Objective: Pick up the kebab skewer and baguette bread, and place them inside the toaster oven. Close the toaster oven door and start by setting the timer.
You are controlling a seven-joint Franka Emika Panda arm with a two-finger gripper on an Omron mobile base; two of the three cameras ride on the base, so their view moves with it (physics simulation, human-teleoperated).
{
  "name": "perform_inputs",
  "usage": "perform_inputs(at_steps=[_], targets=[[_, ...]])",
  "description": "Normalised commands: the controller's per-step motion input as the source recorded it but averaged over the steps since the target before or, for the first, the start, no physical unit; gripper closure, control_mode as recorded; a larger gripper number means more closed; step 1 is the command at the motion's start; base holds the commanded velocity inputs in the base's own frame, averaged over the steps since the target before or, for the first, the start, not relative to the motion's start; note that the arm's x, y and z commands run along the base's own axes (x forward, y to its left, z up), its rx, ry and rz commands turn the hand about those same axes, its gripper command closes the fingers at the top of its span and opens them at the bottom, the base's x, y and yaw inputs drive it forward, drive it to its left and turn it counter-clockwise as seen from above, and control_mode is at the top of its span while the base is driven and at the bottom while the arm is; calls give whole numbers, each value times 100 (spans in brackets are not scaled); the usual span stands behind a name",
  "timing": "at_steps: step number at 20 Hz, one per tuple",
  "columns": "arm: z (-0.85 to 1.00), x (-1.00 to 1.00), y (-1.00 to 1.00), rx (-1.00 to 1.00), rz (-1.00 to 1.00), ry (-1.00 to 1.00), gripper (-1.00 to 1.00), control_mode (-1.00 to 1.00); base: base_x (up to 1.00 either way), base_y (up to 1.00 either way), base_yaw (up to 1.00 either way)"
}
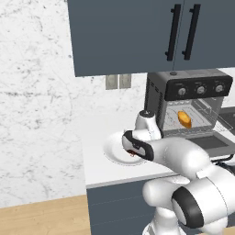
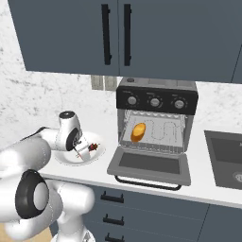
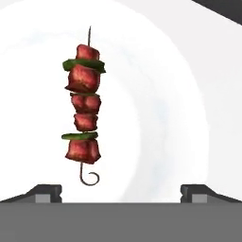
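Kebab skewer [image 3: 83,111] lies on the white plate [image 3: 179,94], on the counter [image 2: 203,184] left of the toaster oven [image 2: 156,101]. Baguette bread [image 2: 138,132] sits on its rack, toaster oven door [image 2: 151,165] down. My pincer [image 3: 120,191] hovers above the skewer, fingers wide apart, holding nothing.

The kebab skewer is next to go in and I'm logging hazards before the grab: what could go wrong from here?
1. In the hand view the kebab skewer lies left of centre between the open gripper tips, so closing may clip only one side or nudge it across the white plate.
2. The baguette bread already sits on the left of the rack in the toaster oven, so the skewer might knock it.
3. The toaster oven door lies flat, open, in the approach path.
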Motion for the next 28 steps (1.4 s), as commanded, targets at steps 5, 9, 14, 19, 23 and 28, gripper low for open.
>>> perform_inputs(at_steps=[5, 9, 14, 19, 23, 28], targets=[[-28, 45, 10, 0, 0, 0, -100, -100, 0, 0, 0], [-22, 42, 0, 0, 0, 0, -100, -100, 0, 0, 0], [-24, 15, 1, 0, 0, 0, -100, -100, 0, 0, 0], [-29, 4, 8, 0, 0, 0, -100, -100, 0, 0, 0], [-23, 0, 1, 0, 0, 0, 100, -100, 0, 0, 0], [-11, -18, -4, 0, 0, 0, 100, -100, 0, 0, 0]])
